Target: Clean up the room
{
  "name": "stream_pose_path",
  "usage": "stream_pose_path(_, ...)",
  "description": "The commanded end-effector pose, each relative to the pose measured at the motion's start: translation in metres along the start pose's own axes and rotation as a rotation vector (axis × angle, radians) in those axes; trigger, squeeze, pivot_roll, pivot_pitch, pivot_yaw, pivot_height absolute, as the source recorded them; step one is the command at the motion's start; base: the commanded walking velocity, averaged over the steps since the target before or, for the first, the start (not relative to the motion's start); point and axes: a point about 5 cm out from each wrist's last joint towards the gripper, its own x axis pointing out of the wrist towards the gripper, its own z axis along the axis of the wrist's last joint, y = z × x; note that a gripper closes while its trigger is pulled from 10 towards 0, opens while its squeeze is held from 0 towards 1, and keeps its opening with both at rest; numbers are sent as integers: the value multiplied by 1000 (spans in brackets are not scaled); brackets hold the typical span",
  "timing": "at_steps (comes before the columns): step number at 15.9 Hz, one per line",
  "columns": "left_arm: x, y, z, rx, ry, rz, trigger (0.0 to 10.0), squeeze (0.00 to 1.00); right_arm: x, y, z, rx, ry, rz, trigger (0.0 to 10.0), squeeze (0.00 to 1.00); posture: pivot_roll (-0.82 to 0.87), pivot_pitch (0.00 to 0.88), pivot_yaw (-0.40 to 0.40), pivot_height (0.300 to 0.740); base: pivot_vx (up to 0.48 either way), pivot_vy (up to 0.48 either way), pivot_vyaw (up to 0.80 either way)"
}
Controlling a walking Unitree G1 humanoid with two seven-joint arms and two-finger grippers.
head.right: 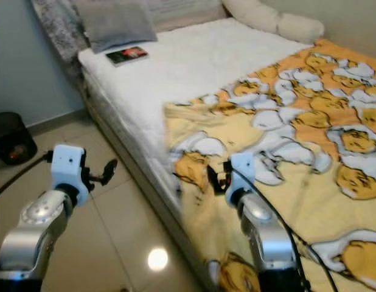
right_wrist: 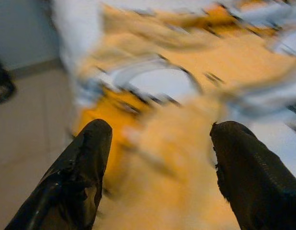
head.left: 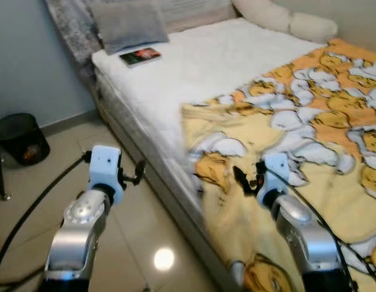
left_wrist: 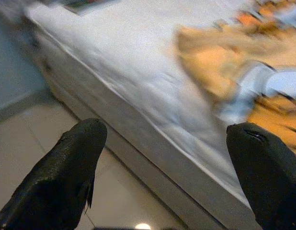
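White mattress [head.left: 194, 67] lies half bare; my right gripper [head.left: 246, 180] hangs spread over the yellow blanket [head.left: 309, 140], left gripper [head.left: 139, 172] spread too. I'd pinch the hem firmly.

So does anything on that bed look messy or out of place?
Yes. The yellow blanket lies rumpled and crooked, covering only the near part of the white mattress, with one edge spilling over the side. A book also sits loose on the mattress near the grey pillow.
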Motion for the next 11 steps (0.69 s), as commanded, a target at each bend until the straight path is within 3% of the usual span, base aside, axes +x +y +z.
stream_pose_path(1,0,-8,1,42,4,-61,10000,780,-1,-4,-3,5,21,-27,10000,0,21,0,31,740,0,0,0)
stream_pose_path(5,-2,-14,-2,49,27,-105,10000,749,-1,-4,-3,21,32,-38,10000,0,13,0,34,740,0,0,0)
stream_pose_path(9,-8,-29,-7,95,65,-260,10000,706,-2,-24,-9,70,89,-171,10000,0,21,0,28,740,0,0,0)
stream_pose_path(10,-10,-31,-6,99,63,-285,10000,706,-4,-31,-10,106,94,-212,10000,1000,23,0,25,740,0,0,0)
stream_pose_path(11,-11,-32,-6,101,59,-299,10000,706,-5,-35,-11,124,98,-230,10000,1000,24,0,24,740,0,0,0)
